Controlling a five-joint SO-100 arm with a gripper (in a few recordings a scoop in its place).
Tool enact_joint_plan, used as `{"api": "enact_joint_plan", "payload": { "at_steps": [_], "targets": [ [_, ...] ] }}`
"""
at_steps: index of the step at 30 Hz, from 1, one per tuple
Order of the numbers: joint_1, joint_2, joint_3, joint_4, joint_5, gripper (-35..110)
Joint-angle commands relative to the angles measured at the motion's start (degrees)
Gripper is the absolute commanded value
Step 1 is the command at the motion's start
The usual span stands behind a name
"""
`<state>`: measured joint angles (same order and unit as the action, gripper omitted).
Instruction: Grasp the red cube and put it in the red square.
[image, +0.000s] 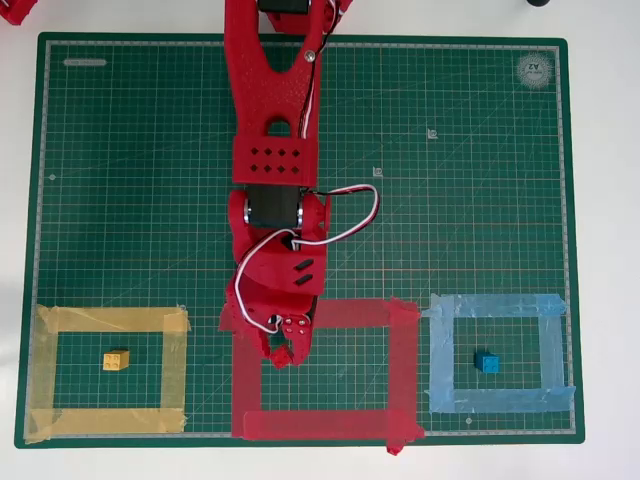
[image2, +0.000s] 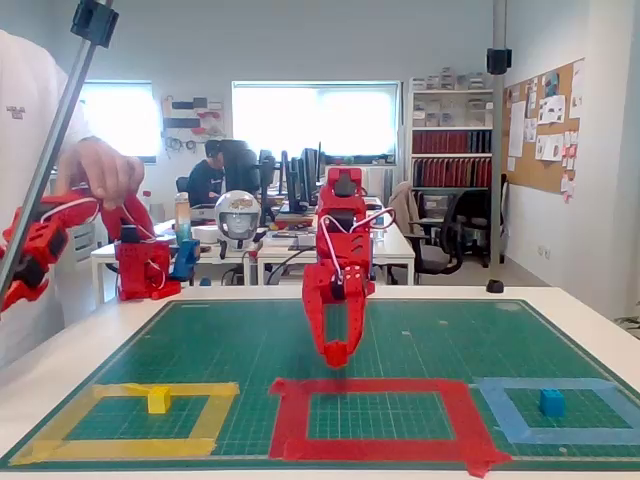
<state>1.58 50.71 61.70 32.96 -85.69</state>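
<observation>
- So, where is the gripper (image: 280, 352)?
- It hangs at the end of the red arm (image: 270, 110). From above, it sits over the top left corner of the red square (image: 320, 422).
- Is it touching the mat?
- I do not think so. In the fixed view the gripper (image2: 335, 350) points down, and its tip is just above the far strip of the red square (image2: 375, 447). A small dark shadow lies on the tape under it.
- Are the fingers apart or together?
- They slant in and come close at the tip. I see a small red lump right there. It may be the red cube (image2: 336, 354), pinched between them. But the arm is red too, so it is red on red, and I cannot tell for sure.
- What about the inside of the red square?
- Bare green mat (image: 450, 180) shows inside it.
- What else is on the mat?
- A yellow block (image: 116, 360) lies inside the yellow tape outline (image: 110, 320), on the left from above. A blue block (image: 488, 362) lies inside the light blue tape outline (image: 490, 305), on the right. Both are well apart from the gripper.
- And the three outlines?
- They sit in a row along the near edge of the mat, with the red one in the middle.
</observation>
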Motion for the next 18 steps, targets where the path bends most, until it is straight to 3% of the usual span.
{"api": "enact_joint_plan", "payload": {
  "at_steps": [1,18],
  "targets": [
    [1.32,0.09,-3.08,-4.39,-4.75,-1],
    [1.67,-12.92,-12.57,-4.57,-6.33,-1]
  ]
}}
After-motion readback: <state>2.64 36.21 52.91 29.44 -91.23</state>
